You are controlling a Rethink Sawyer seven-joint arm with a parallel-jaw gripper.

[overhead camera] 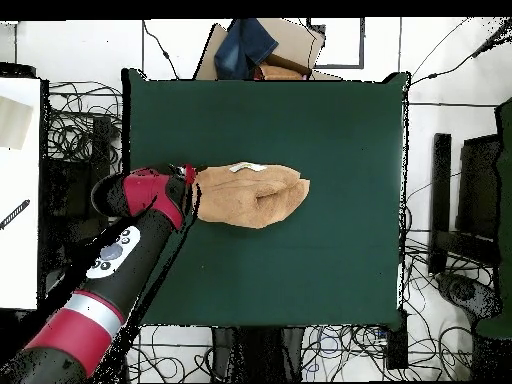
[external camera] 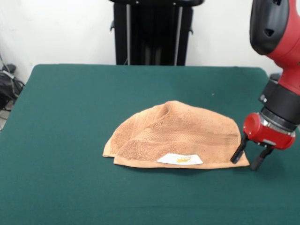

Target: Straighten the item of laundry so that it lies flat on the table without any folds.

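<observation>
Towel [external camera: 178, 133]: orange-tan terry; lies near the middle of the table, bunched into a rounded mound with a raised fold along its top; woven band stripe runs across the front face; not flat.
Label [external camera: 180, 160]: white with a yellow mark; sits on the towel's front edge, facing up.
Table [external camera: 70, 117]: dark green felt-like top; much larger than the towel.
Gripper [external camera: 251, 156]: red body, two black fingers [external camera: 238, 153] spread apart, jaws open and holding nothing; one finger touches the towel's end corner, the other stands just beside it on bare table.
Arm [overhead camera: 120, 265]: red and black; reaches in over the table edge in the overhead view.
</observation>
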